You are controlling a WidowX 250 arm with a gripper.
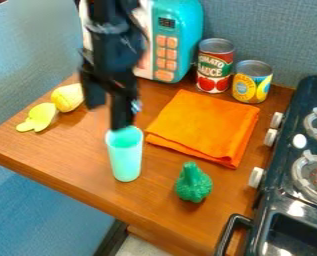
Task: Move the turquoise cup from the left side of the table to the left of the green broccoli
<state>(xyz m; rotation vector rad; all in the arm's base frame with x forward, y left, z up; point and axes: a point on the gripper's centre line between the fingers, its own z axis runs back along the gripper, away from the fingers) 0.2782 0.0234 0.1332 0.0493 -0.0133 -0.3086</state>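
The gripper (108, 116) hangs with its fingers spread, one tip over the rim of the pale green cup (125, 157) on the bench (87, 165); I can't tell if they touch. From the cup, an orange cloth (204, 127) lies at two o'clock, a green toy vegetable (193, 186) at four.

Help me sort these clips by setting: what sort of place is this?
Probably a play kitchen set up on a wooden counter: a toy-like microwave stands at the back, a red can is beside it, and a stove with burners and knobs is at the right.
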